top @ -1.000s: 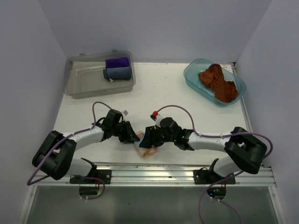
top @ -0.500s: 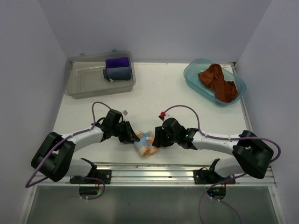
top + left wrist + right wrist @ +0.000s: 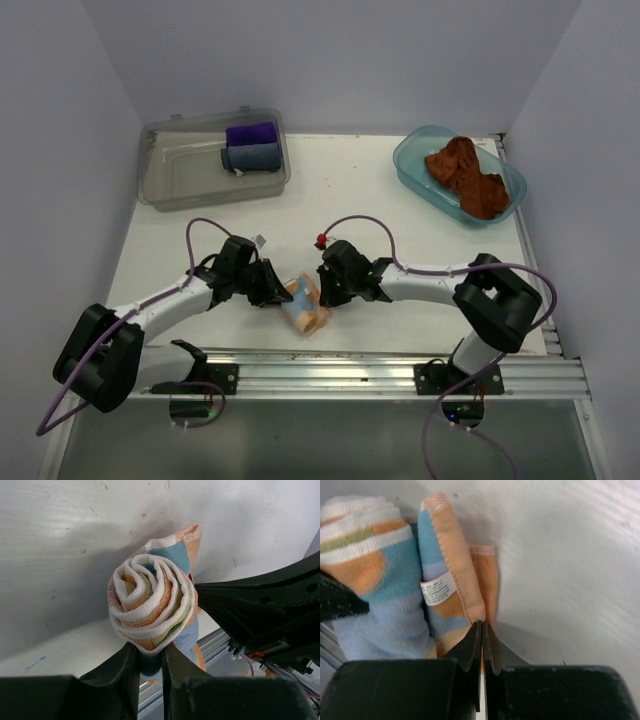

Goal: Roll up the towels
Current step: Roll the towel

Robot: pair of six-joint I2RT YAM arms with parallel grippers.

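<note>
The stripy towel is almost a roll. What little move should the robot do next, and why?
Probably the right claw should carry the loose end it pinches over the roll and lay it flat. The left claw grips the patterned towel at its spiral end, and the loose end is the only part not yet wrapped.

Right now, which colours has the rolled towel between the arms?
The towel is pale blue, orange, white and green; clearest in the left wrist view.
</note>
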